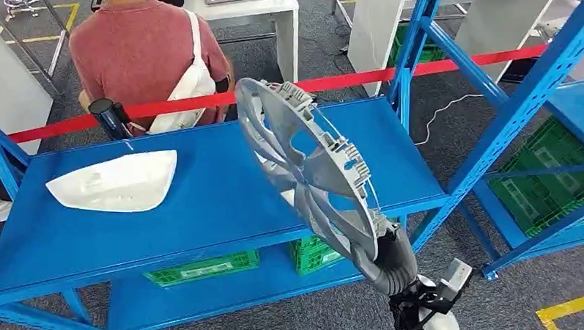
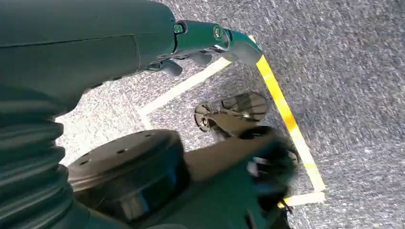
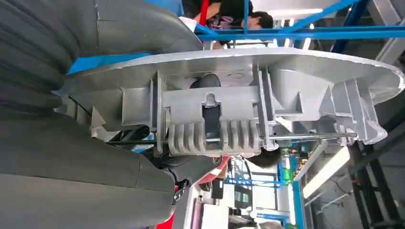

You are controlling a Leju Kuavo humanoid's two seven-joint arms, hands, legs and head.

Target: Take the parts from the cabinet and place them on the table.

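While my right hand (image 1: pixel 386 250) comes up from the lower edge of the head view, I see it gripping one silver wheel cover (image 1: pixel 307 162) at the rim. Its fingers are closed on the rim; the wrist view shows a dark finger (image 3: pixel 211 117) pressed into a slot between the ribbed clips on the cover's back side. The cover stands tilted on edge, lifted above the top blue shelf (image 1: pixel 222 184) and touching nothing else that I can make out.

Count so far: one wheel cover in hand, one white moulded part (image 1: pixel 116 179) lying flat on the left of the same shelf, well apart from the cover.

My left hand (image 2: pixel 210 40) hangs low over grey carpet with yellow floor tape (image 2: pixel 284 112). Its dark fingers are loosely extended and hold nothing.

Below the top shelf I count two green crates (image 1: pixel 205 268) on the lower level. Further right, another blue rack (image 1: pixel 561 130) holds more green crates; I can't count them. One red barrier tape (image 1: pixel 336 82) runs behind the shelf. One person in a red shirt (image 1: pixel 143 50) sits beyond it, back to me, with a white bag across the shoulder.
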